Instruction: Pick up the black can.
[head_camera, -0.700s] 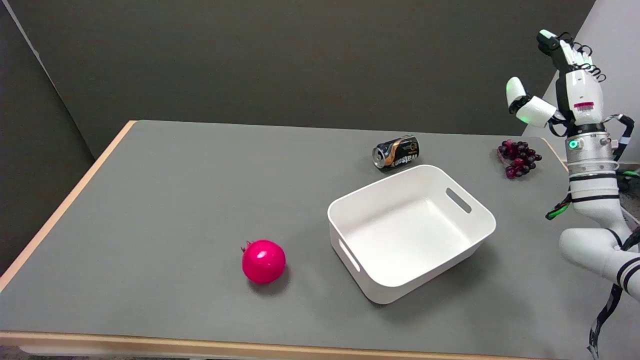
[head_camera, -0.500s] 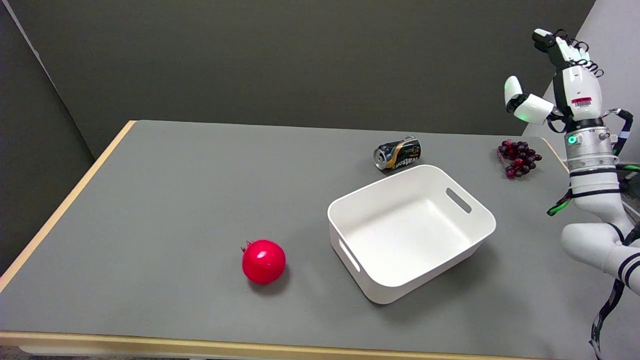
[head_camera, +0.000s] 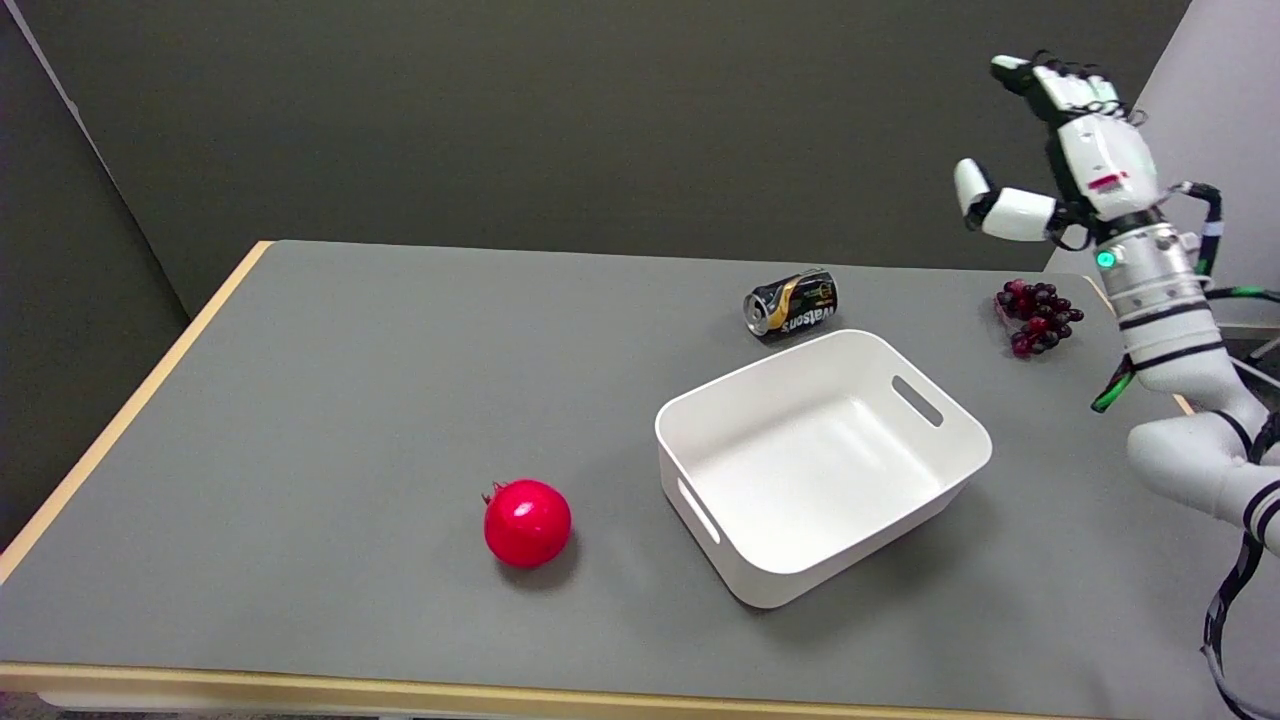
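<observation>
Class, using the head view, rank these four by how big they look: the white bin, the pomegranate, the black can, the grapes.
Largest to smallest:
1. White bin, clearly largest.
2. Pomegranate, though it lies nearer the camera.
3. Black can and grapes: they look alike, so not ranked.
</observation>
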